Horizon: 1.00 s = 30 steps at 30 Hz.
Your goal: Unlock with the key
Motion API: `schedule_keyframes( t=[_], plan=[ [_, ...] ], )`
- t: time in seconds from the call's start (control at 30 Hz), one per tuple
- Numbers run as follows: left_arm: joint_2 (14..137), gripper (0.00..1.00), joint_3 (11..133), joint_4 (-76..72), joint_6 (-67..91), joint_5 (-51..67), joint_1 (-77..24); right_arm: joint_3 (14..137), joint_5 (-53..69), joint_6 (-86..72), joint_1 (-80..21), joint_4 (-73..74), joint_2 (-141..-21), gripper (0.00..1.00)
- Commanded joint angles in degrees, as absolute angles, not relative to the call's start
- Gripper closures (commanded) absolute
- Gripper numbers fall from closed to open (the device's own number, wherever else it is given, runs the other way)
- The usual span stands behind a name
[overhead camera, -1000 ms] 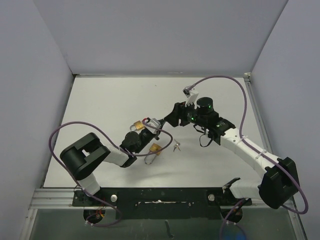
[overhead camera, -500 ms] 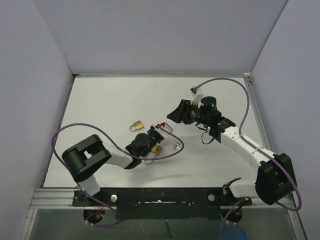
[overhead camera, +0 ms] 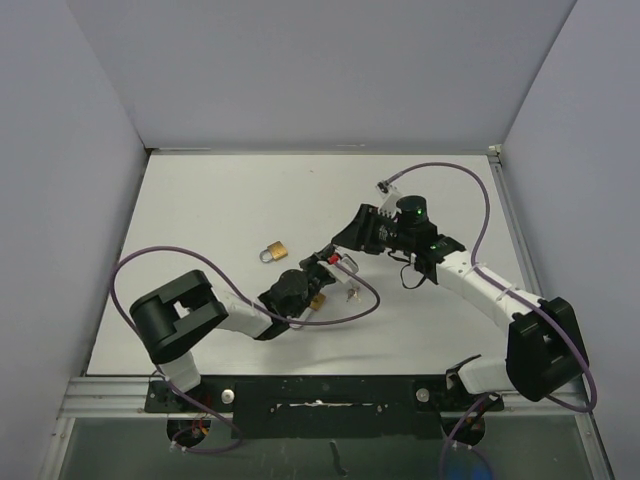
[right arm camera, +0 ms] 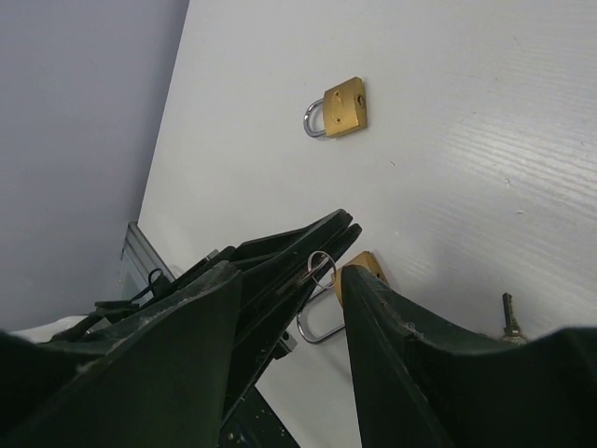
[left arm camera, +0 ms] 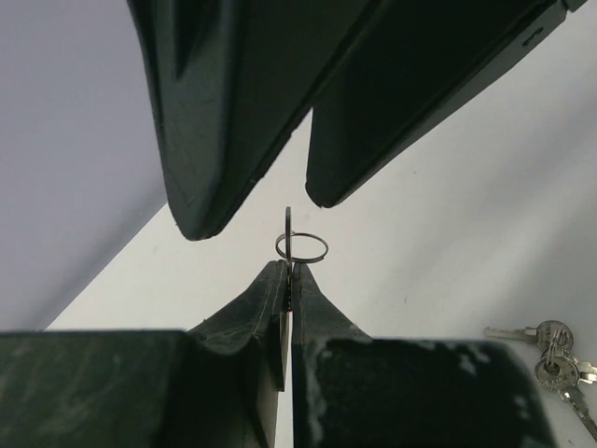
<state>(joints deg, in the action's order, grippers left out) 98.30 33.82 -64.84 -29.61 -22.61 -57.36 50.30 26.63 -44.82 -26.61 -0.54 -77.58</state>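
1. The left gripper is clamped tight on a key. From the left wrist only the key's thin edge shows between the pads, so its bow and teeth cannot be made out.
2. A wire key ring stands just past those fingertips.
3. The right gripper sits just beyond the key ring with its jaws apart. Its two dark fingers fill the top of the left wrist view and are cut off by the frame. Their tips are close on either side of the key ring, with a gap visible between them and it.
4. From the right wrist, the key ring sits in the space between the right fingers, which are large and blurred in the foreground.
5. A brass padlock shows just beside the key ring in that view, partly hidden behind a right finger, with its shackle showing below. From above, the left arm covers most of it. Whether the shackle is latched cannot be told.
6. A second padlock lies in plain view on the table, well apart from the key ring on the left arm's side.
7. Loose keys lie near the key ring, partly cut off in both wrist views.
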Motion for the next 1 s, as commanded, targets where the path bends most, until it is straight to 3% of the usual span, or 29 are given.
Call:
schedule_keyframes(
  t=[0.0,0.5,0.87,0.97],
  plan=[
    [99.9,1.0,36.4,-69.7,-33.2,-25.4,-58.6,50.2,28.6,-46.4,-27.1,-1.2,-77.6,0.53],
    [101.5,1.0,36.9,-74.8,-37.0,-29.3,-60.0,49.8,29.6,-47.1,-27.3,0.8,-80.7,0.56],
    [102.8,1.0,37.4,-75.7,-38.9,-30.9,-61.1,50.4,30.2,-47.3,-28.1,0.5,-81.8,0.72],
    [103.2,1.0,37.4,-76.6,-40.9,-31.7,-61.4,50.1,30.1,-47.7,-28.1,0.4,-81.9,0.82]
  ],
)
